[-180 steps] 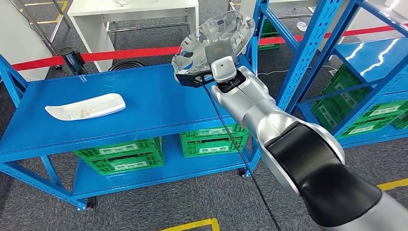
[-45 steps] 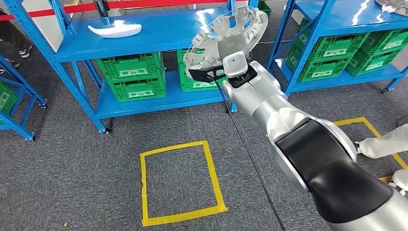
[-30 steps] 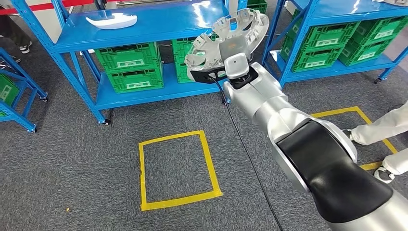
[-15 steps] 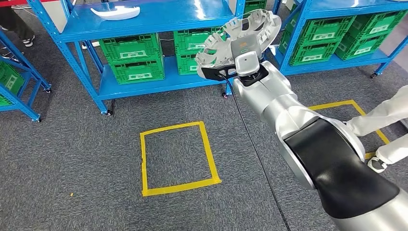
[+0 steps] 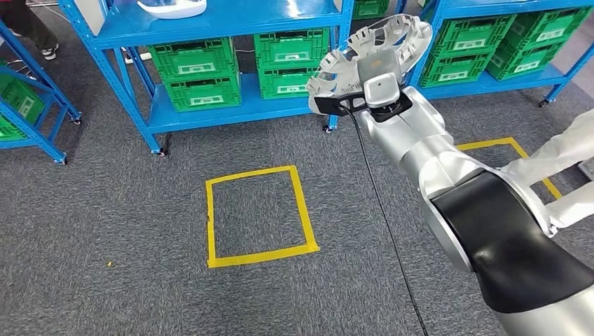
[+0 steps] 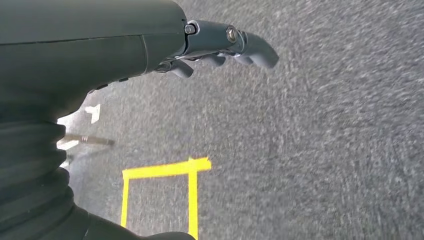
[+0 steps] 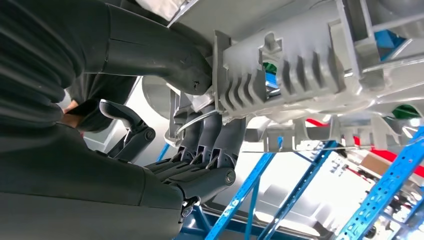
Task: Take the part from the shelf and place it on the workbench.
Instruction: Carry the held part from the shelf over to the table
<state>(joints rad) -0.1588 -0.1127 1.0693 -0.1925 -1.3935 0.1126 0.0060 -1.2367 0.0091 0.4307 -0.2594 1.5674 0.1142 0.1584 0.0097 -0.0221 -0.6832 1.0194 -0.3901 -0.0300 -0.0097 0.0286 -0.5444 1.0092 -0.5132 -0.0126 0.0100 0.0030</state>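
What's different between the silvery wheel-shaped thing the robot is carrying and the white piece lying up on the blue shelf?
The silvery round part is a ribbed disc with cut-outs around its rim; the white part is smooth and elongated. The round part is held tilted in the air by the right hand, while the white part lies flat on the blue shelf, untouched. The round part looks larger, though it is nearer the camera. Both look like moulded parts.

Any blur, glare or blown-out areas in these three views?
Head view: sharp, with ceiling-light glare streaks on the blue shelf top. Left wrist view: the carpet is smeared by motion blur, and the left hand is crisp. Right wrist view: the right hand and grey part are sharp against an overexposed white background.
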